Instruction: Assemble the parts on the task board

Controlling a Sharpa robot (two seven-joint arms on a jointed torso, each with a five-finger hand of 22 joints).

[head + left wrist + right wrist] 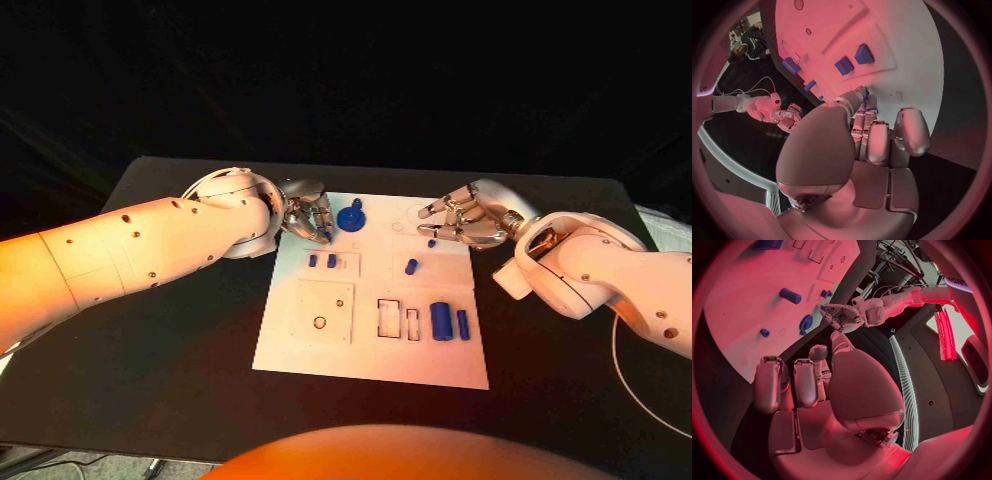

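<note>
While unlabelled, the task board point(368, 345) bears blue parts point(441, 321).

Left white arm enters from the left, its silver many-fingered left hand point(306, 218) held with fingers curled close together. Right white arm enters from the right, its silver right hand point(464, 222) with fingers bent and apart, holding nothing.
</note>
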